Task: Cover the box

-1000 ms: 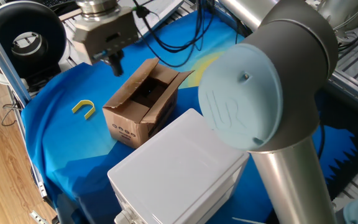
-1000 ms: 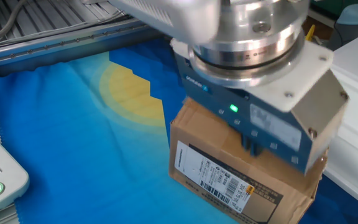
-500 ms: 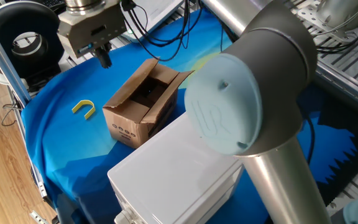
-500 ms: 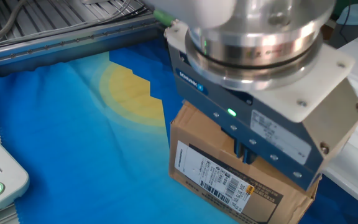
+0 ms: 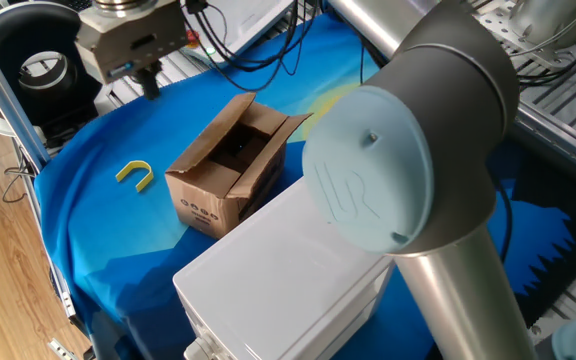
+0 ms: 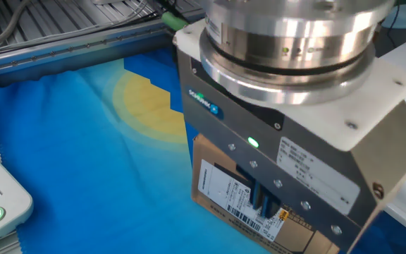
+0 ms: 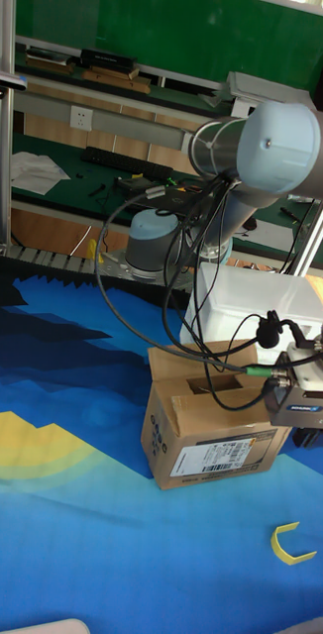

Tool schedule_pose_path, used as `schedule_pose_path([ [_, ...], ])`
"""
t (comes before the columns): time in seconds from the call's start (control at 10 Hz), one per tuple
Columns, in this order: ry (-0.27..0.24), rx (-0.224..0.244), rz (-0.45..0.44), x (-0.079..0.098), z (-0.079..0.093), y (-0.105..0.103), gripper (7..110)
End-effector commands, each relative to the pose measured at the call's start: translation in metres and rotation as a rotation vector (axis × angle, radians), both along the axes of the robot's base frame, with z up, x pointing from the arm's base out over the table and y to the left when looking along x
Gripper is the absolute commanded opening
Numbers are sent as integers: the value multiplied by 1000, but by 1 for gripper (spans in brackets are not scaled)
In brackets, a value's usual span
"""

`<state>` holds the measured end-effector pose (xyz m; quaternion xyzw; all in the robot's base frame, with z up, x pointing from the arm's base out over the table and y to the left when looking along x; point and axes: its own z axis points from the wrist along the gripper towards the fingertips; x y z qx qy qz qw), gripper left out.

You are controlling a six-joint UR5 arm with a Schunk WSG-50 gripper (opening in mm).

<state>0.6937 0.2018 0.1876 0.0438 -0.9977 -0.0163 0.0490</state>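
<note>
- Above the blue cloth (image 5: 88, 180), off the box's flap edge on the side nearer the yellow U-shaped piece (image 5: 136, 174), hangs the gripper (image 5: 151, 80); its dark fingers (image 6: 263, 204) look pressed close together with nothing between them, and it touches nothing.
- Just beside it stands the box (image 5: 230, 165), upright on the cloth, mouth upward and not yet covered: one flap stands raised on the gripper's side, another leans outward opposite, and the dark inside shows.
- Judging by the corrugated board, the box is light and fairly stiff, yet the flaps should hinge easily at their creases; the whole carton may slide on the cloth if pushed sideways.
- A sensible hold is not a pinch but a push: fingertips against the outer face of the raised flap, near its free edge, folding it inward and down.
- Its long axis runs across the line from the gripper to the white plastic box (image 5: 288, 270), which sits just beside its far long side; the labelled side (image 7: 226, 458) faces the tall fixed view.
</note>
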Motion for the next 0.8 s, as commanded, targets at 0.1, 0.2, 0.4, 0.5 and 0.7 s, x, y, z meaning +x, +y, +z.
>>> schedule_pose_path([
  [0.1, -28, 20, 14, 4, 9, 3, 7],
  [0.2, -42, 30, 10, 15, 3, 8, 7],
  [0.4, -70, 40, -6, 36, -11, 19, 7],
  [0.5, -94, 62, -19, 50, -23, 28, 7],
  [0.7, -97, 67, -23, 54, -28, 29, 7],
])
